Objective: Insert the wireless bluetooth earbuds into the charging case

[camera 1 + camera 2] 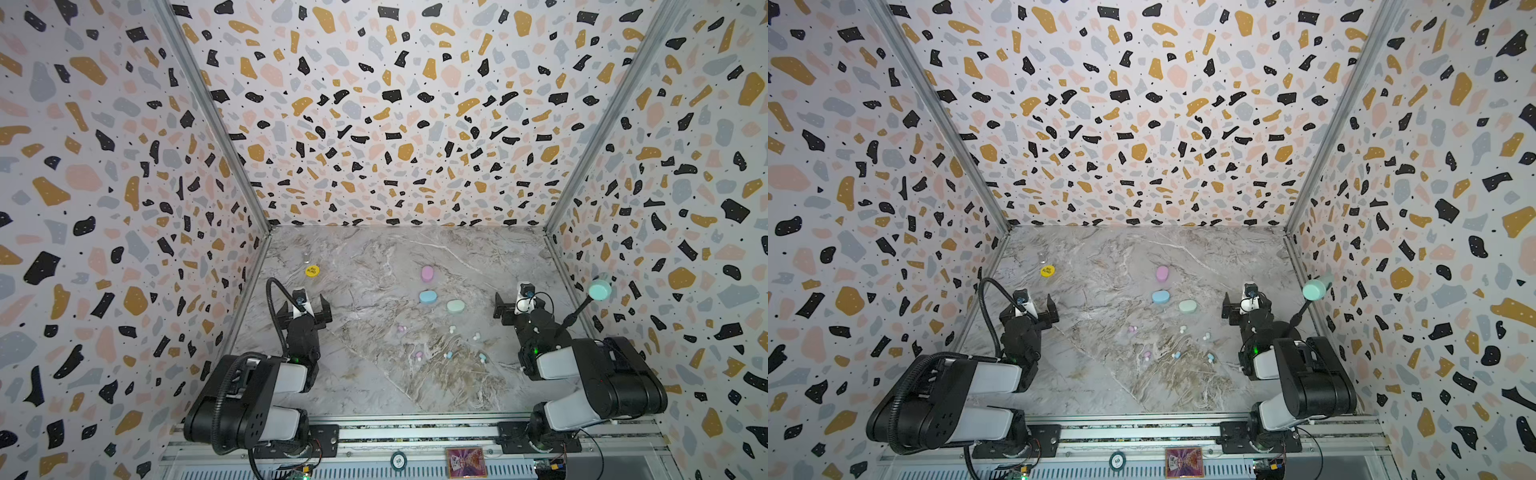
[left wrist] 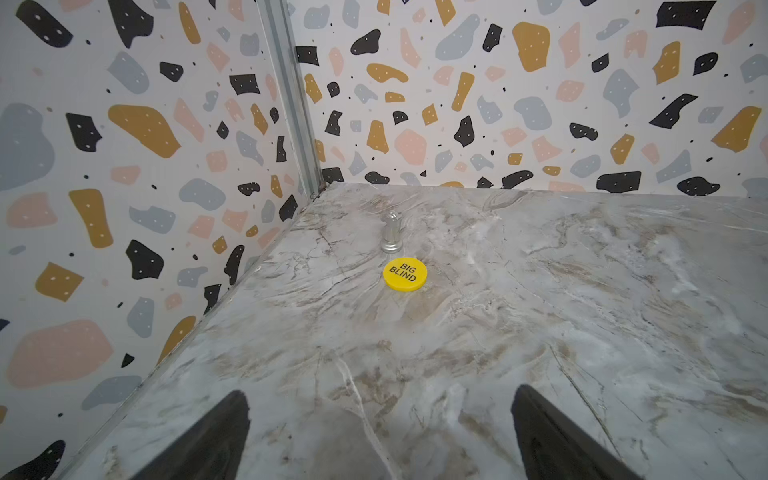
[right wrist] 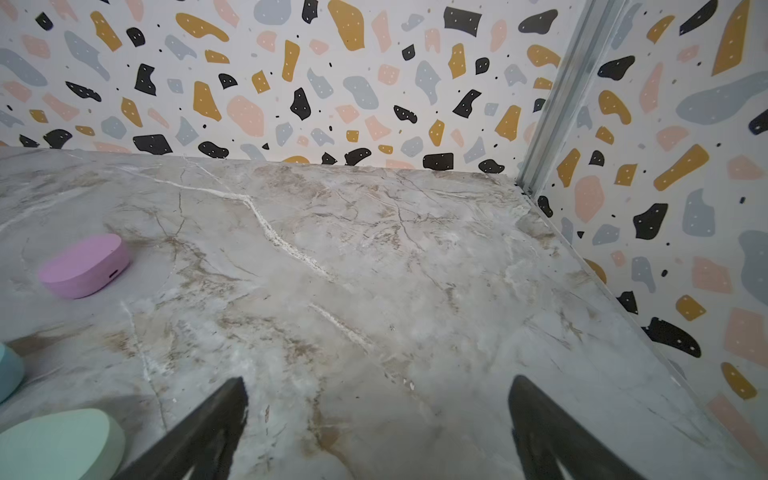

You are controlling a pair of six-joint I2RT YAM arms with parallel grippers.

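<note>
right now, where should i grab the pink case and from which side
Probably across its two long sides at mid-length, coming straight down from above. The pink case lies flat and shut on the table, a low rounded oval with no handle, its long axis running away from the arms. The blue case sits just nearer, crowding that end.

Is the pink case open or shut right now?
Shut. In the right wrist view the pink case lies flat as one smooth oval, lid down, with no gap or inside showing.
</note>
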